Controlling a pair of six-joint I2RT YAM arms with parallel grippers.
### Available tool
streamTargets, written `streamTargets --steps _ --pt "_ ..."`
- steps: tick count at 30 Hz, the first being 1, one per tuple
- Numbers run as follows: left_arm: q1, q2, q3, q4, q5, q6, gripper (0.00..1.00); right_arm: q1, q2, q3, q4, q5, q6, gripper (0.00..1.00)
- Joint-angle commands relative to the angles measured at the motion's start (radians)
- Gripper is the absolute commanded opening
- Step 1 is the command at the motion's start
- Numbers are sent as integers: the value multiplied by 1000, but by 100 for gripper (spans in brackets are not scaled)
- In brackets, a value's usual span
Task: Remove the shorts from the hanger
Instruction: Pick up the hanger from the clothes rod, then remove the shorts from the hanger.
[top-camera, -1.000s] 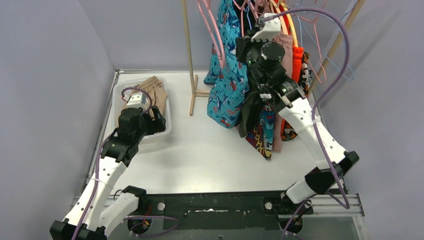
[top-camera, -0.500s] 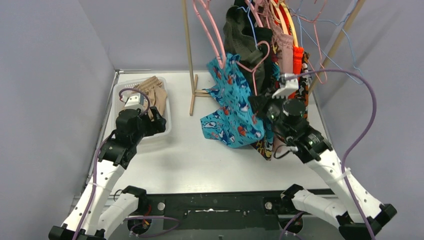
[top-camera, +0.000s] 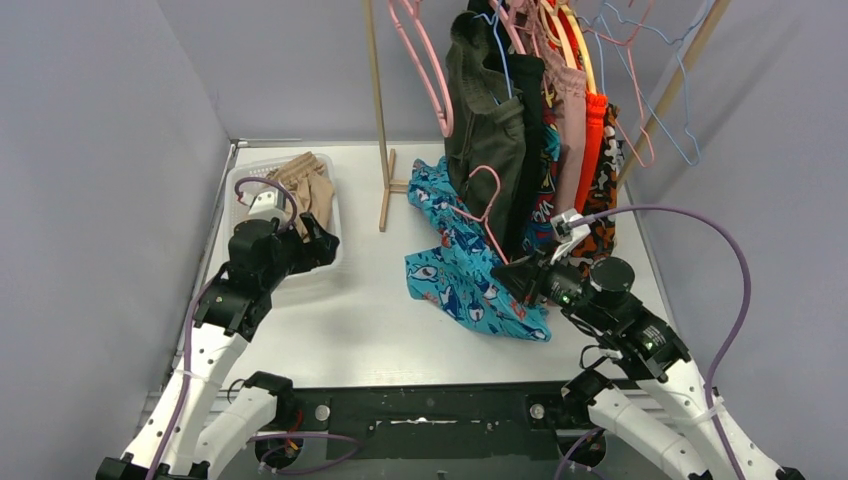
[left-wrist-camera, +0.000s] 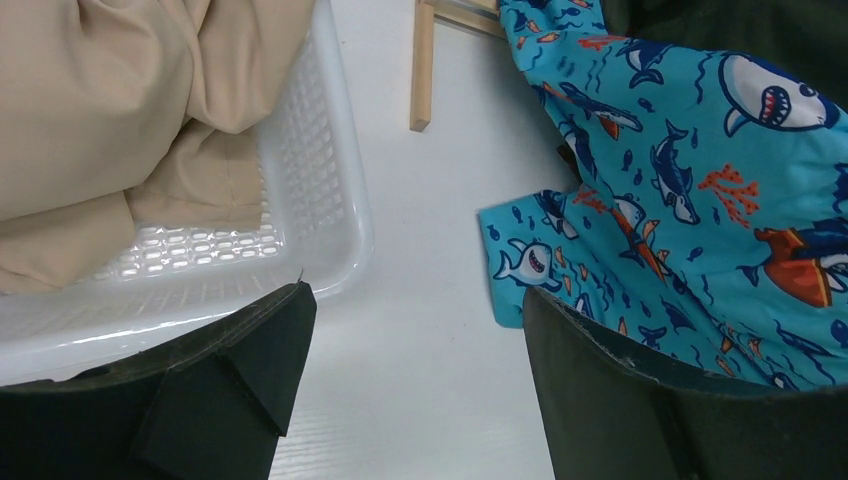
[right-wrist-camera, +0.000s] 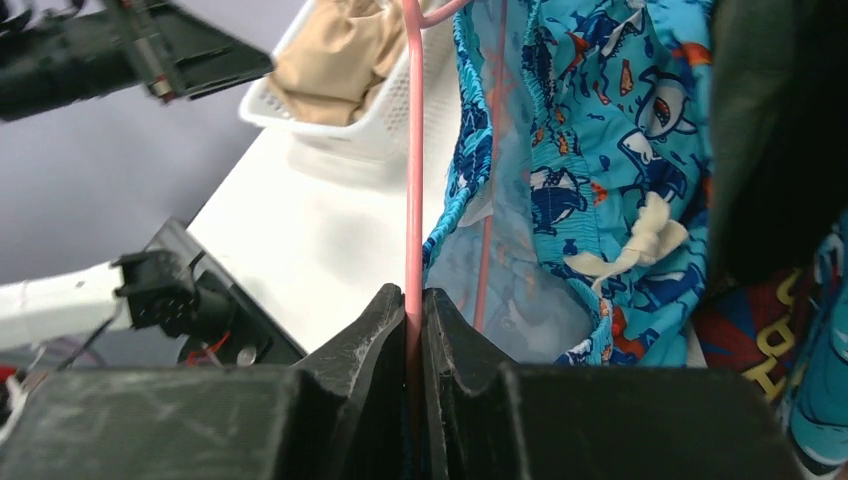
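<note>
White table (top-camera: 380, 320): shark shorts (top-camera: 465, 285) came down, still on the pink hanger (right-wrist-camera: 412, 150) the right pincer (right-wrist-camera: 413, 300) squeezes shut; left pincer (left-wrist-camera: 415, 300) wide open, empty.

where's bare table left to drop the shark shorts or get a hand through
Bare table lies between the basket and the shark shorts, and along the near edge in front of both. Back right is crowded: hanging shorts fill the space under the rack, and tan shorts lie in the basket at back left.
</note>
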Motion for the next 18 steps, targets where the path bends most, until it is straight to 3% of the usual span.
streamTargets --steps 1,6,12,18 --pt "3 -18 67 61 24 -12 76 6 -32 56 76 -221 -67 0" --pt "5 -76 98 72 -65 -24 76 7 37 189 38 -371 -147 0" --pt "3 -105 144 47 -124 -20 74 5 114 321 14 -398 -295 0" --pt "-3 -151 163 48 -178 -15 73 -19 235 381 -117 -348 -415 0"
